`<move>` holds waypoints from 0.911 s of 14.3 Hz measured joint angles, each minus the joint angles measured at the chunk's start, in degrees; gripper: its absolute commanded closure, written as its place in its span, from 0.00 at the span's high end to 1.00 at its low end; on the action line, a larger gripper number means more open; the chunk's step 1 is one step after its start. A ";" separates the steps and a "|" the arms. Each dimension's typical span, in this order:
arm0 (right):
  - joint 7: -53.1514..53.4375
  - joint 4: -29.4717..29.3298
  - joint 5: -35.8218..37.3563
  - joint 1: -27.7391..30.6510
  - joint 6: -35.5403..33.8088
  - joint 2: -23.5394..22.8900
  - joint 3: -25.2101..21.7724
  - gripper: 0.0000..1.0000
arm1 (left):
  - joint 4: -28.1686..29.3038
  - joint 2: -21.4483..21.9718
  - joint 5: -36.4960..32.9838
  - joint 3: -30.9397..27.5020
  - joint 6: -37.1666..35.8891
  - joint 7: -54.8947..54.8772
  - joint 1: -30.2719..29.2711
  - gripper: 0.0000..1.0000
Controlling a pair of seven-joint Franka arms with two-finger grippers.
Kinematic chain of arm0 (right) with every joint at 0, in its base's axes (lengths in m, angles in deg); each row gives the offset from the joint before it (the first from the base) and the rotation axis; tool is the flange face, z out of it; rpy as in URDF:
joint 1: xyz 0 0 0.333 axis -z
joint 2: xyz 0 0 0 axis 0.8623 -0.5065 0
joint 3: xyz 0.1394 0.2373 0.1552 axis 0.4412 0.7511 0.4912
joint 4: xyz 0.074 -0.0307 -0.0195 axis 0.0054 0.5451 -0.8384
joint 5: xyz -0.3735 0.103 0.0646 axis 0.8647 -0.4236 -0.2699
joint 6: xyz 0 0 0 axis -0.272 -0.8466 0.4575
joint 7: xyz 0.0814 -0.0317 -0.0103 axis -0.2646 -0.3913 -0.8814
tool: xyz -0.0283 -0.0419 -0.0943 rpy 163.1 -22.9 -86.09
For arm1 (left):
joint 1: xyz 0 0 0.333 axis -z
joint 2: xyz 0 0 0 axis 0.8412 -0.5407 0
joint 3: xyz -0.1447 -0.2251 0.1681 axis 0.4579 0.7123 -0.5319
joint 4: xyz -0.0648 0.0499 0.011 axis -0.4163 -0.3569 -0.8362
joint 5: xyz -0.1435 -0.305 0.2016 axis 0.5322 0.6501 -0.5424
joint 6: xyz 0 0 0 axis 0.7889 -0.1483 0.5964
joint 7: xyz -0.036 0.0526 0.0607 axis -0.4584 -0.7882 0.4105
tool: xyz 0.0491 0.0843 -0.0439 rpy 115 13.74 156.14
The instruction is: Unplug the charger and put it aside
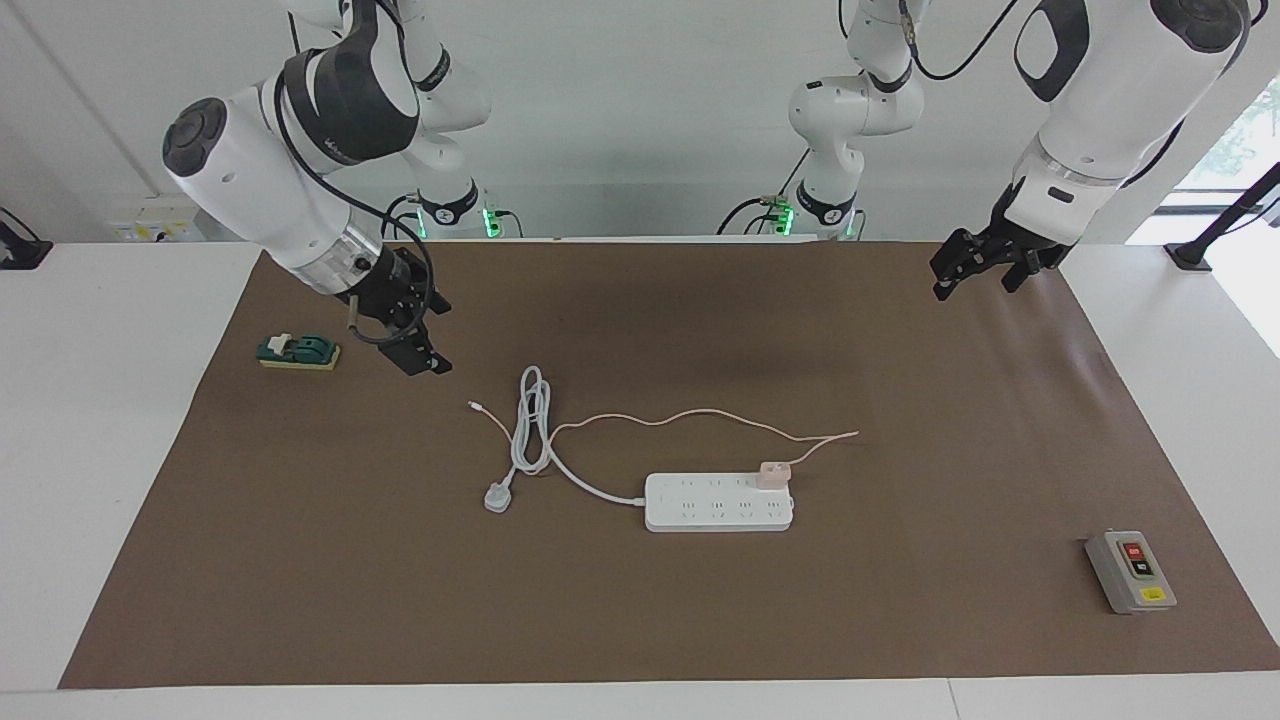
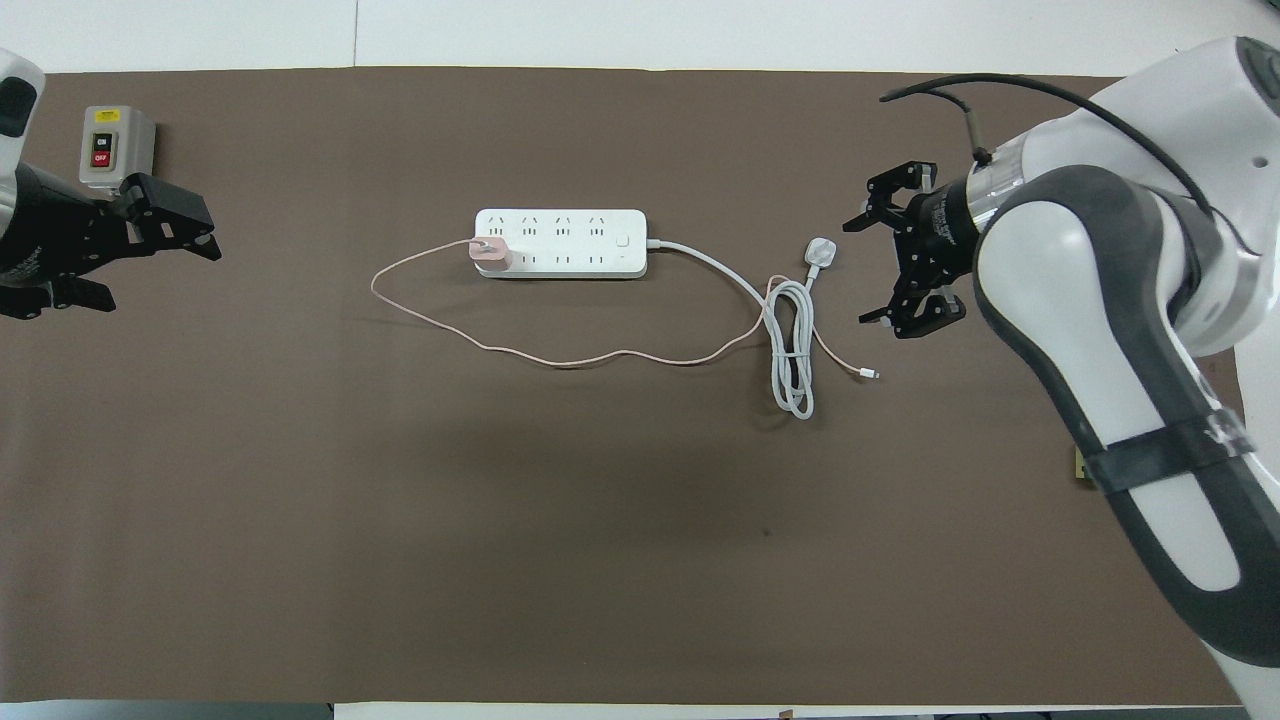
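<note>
The pale pink charger (image 1: 773, 473) (image 2: 490, 254) is plugged into the white power strip (image 1: 718, 503) (image 2: 560, 243), at the strip's end toward the left arm. Its thin pink cable (image 1: 700, 413) (image 2: 560, 362) loops over the mat to the coiled white cord (image 1: 530, 420). My right gripper (image 1: 425, 362) (image 2: 858, 270) hangs open over the mat, beside the cord's white plug (image 2: 820, 251), with nothing between its fingers. My left gripper (image 1: 975, 285) (image 2: 163, 275) is open and empty over the mat's edge at the left arm's end, well away from the charger.
A green knife switch (image 1: 298, 352) lies on the brown mat (image 1: 640, 600) at the right arm's end; the right arm hides most of it in the overhead view. A grey on/off button box (image 1: 1130, 570) (image 2: 115, 148) sits at the left arm's end, farther from the robots.
</note>
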 measured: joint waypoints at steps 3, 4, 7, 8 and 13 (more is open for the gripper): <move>0.00 -1.53 -4.11 -1.58 3.59 -4.89 0.02 1.00 | 0.00 -0.04 0.00 0.26 0.47 11.55 -0.03 1.00; 0.00 -2.52 -5.42 -2.09 4.93 -6.63 0.02 1.00 | 0.00 -0.13 0.00 0.58 0.98 16.31 -0.04 1.00; 0.47 -4.36 -7.63 -4.09 8.40 -9.77 0.04 1.00 | 0.01 -1.64 0.00 2.01 3.96 31.18 -0.04 1.00; 1.66 -4.34 -7.63 -4.15 8.36 -9.76 0.04 1.00 | 0.01 -2.22 0.00 2.29 4.34 34.39 -0.04 1.00; 4.26 -3.85 -7.63 -5.60 10.00 -9.99 0.02 1.00 | -0.53 -6.39 -4.96 6.12 5.61 50.33 0.01 1.00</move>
